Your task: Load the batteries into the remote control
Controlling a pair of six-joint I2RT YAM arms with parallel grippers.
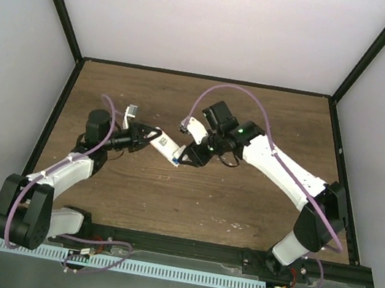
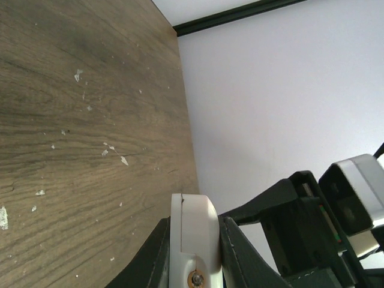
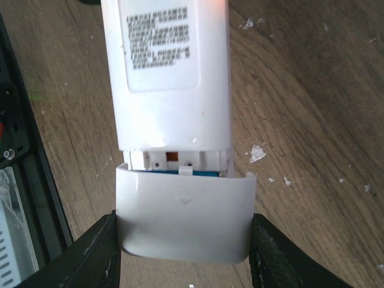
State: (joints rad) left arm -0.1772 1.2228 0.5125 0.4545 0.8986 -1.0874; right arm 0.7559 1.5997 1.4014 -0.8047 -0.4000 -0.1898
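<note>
The remote control [image 1: 166, 144] hangs above the wooden table, back side up, between both arms. My left gripper [image 1: 150, 139] is shut on its one end; in the left wrist view the white edge of the remote control [image 2: 193, 237] sits clamped between the dark fingers [image 2: 150, 264]. My right gripper [image 3: 183, 240] is shut on a small white cover piece [image 3: 183, 219], which lies against the end of the remote control [image 3: 168, 78] just below its printed label. In the gap between cover and body a blue strip of the batteries [image 3: 198, 173] shows; the rest of them is hidden.
The brown wooden table [image 1: 227, 201] with white flecks is bounded by a black frame [image 1: 335, 131] and pale walls. A black rail and metal tray [image 1: 178, 271] run along the near edge by the arm bases. The right arm [image 2: 336, 228] fills the lower right of the left wrist view.
</note>
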